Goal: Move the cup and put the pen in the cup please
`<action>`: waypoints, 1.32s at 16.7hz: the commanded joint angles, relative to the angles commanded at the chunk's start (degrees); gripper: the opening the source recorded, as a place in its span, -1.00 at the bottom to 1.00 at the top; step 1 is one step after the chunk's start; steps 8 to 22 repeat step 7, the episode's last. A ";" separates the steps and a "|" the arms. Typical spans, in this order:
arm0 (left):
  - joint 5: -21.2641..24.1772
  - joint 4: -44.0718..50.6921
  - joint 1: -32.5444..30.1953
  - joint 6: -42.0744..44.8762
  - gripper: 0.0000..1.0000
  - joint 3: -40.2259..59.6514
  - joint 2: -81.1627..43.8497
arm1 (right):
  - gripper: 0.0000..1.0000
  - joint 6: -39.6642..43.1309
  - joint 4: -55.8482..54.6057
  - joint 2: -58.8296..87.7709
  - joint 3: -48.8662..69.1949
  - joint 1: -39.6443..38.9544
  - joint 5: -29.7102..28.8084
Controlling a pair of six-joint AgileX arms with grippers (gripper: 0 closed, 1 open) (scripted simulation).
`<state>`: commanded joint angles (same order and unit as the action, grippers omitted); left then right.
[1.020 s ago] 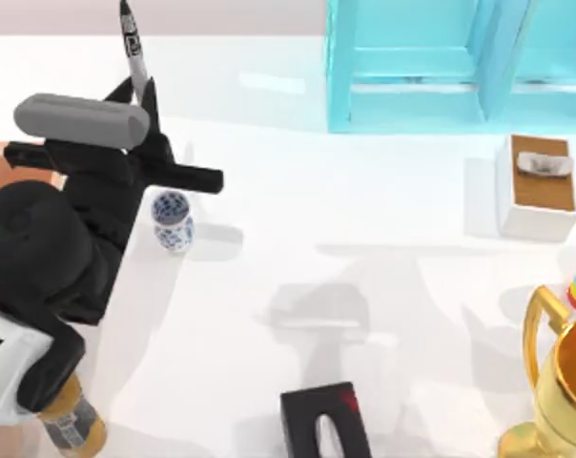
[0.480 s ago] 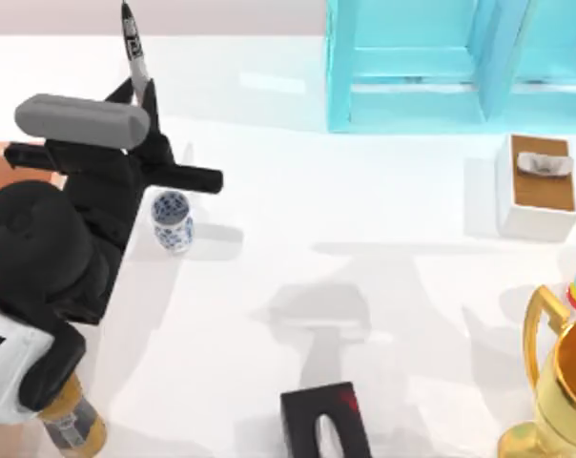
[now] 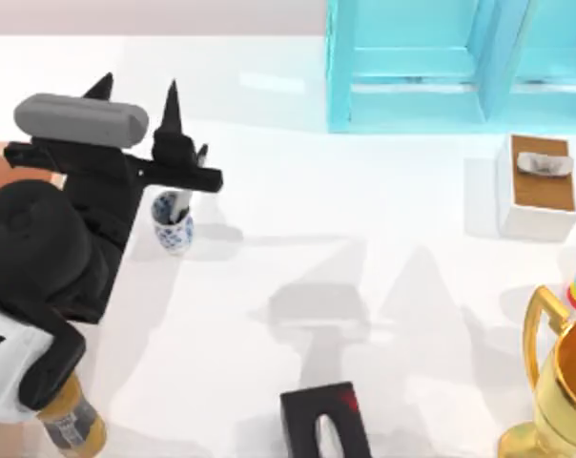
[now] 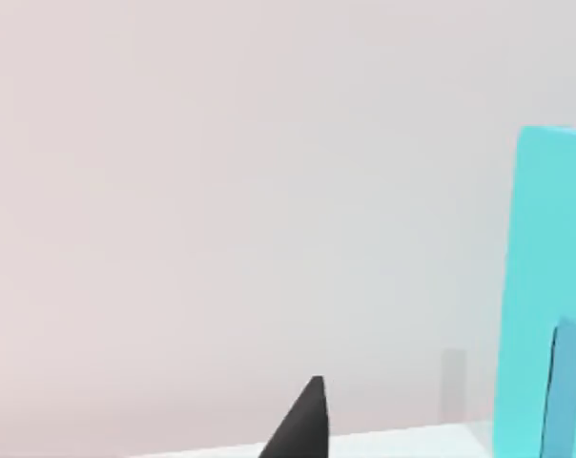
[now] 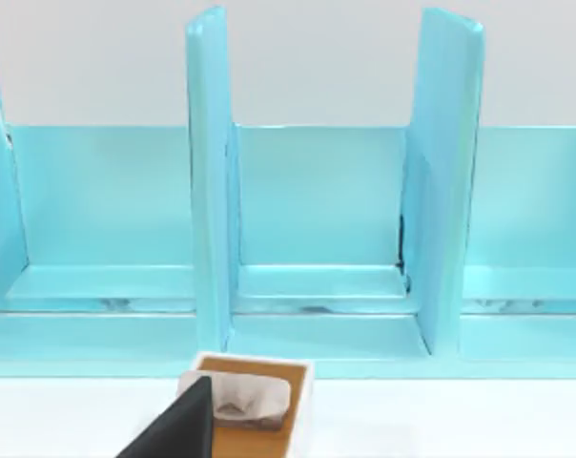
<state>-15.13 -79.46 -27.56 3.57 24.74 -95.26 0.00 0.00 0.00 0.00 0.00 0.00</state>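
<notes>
- The pen (image 3: pixel 176 204) has left the left gripper (image 3: pixel 135 95) and now stands in the cup (image 3: pixel 173 221).
- Its fingers have spread apart, empty.

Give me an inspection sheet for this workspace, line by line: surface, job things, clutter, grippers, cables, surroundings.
Surface: white table, shadows across the middle.
Job's things: cup upright at the table's left; pen stands inside it, dark end showing above the rim.
Clutter: amber bottle at lower left; gold trophy at lower right; white box with a brown top at right; black box at the bottom edge.
Grippers: left gripper above the cup, jaws open, empty; right gripper's fingertip faces the shelf.
Cables: nothing seen.
Surroundings: turquoise shelf unit at the back; pale wall behind.
</notes>
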 joint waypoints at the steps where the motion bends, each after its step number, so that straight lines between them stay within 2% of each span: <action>1: 0.00 0.00 0.00 0.00 0.96 0.00 0.00 | 1.00 0.00 0.00 0.00 0.00 0.00 0.00; 22: 0.00 0.00 0.00 0.00 1.00 0.00 0.00 | 1.00 0.00 0.00 0.00 0.00 0.00 0.00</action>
